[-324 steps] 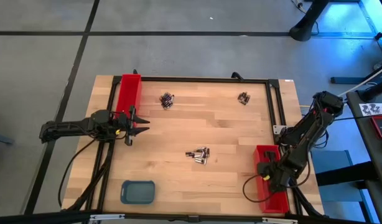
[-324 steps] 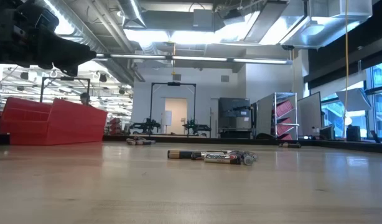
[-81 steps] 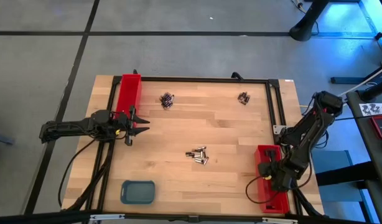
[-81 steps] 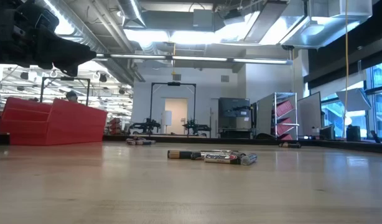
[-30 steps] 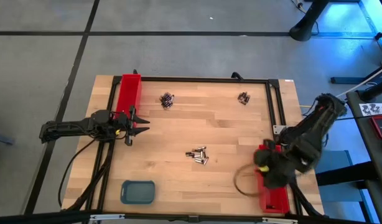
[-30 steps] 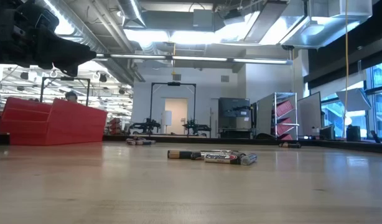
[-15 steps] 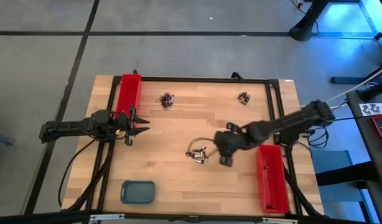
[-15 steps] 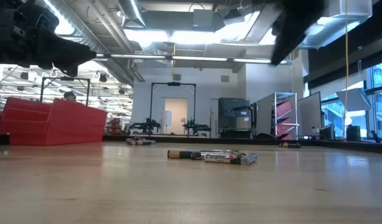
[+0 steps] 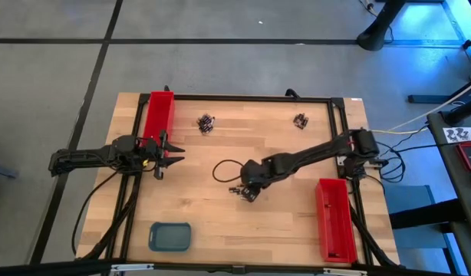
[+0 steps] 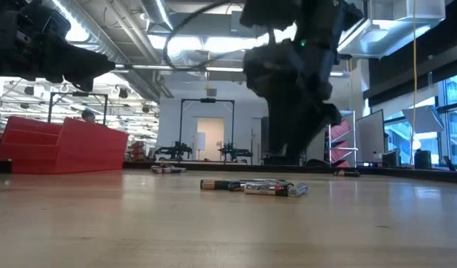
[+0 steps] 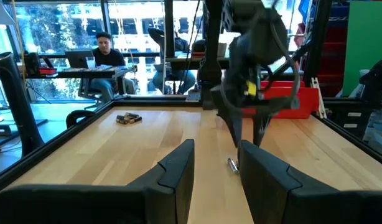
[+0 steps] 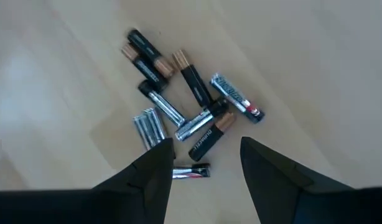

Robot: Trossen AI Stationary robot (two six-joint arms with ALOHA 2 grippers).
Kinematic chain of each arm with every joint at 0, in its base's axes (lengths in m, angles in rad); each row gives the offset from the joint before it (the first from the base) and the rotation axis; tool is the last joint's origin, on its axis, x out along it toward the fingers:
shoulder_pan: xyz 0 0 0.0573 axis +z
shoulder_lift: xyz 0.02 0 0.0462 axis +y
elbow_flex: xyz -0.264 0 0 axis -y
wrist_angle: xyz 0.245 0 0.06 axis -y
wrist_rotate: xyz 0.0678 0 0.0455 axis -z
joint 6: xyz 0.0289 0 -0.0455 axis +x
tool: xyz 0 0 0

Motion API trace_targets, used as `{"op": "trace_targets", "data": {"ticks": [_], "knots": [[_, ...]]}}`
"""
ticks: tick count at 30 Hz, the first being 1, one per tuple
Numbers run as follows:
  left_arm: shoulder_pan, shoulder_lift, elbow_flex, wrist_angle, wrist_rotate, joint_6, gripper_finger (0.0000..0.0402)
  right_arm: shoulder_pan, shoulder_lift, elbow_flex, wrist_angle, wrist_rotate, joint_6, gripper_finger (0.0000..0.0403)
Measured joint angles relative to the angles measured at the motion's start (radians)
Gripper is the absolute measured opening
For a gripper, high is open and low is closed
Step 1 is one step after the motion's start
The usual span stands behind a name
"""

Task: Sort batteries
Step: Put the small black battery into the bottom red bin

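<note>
The right gripper (image 12: 203, 163) has swung from the red tray (image 9: 334, 218) to hover, jaws apart and empty, above the central batteries (image 12: 185, 118), ready to pick.

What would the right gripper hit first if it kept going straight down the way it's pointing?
Probably the black-and-copper battery in the central pile of small cylindrical batteries; the open right gripper points down at it, though height above it is unclear.

You see the right gripper (image 12: 206, 167), fingers parted, hanging over the wooden table (image 12: 315, 68), with the heap of batteries (image 12: 185, 106) lying just beyond its fingertips.
</note>
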Motion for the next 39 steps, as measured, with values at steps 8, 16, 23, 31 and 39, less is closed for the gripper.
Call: {"op": "trace_targets", "data": {"ticks": [8, 16, 23, 31, 39], "knots": [[0.0, 0.0, 0.0, 0.0, 0.0, 0.0, 0.0114, 0.024, 0.046, 0.001, 0.015, 0.066, 0.078, 0.0186], [0.0, 0.005, 0.0, 0.0, 0.0, 0.0, 0.0114, 0.024, 0.094, 0.002, 0.005, 0.069, 0.104, 0.0186], [0.0, 0.006, 0.0, 0.001, 0.0, 0.0, 0.0114, 0.025, 0.113, -0.007, 0.004, 0.108, 0.094, 0.0145], [0.0, 0.006, 0.0, 0.0, 0.0, 0.0, 0.0114, 0.024, 0.131, -0.019, -0.018, 0.074, 0.016, 0.0015], [0.0, 0.006, 0.0, 0.0, 0.0, 0.0, 0.0114, 0.025, -0.005, -0.032, -0.11, 0.122, -0.088, 0.0016]]}}
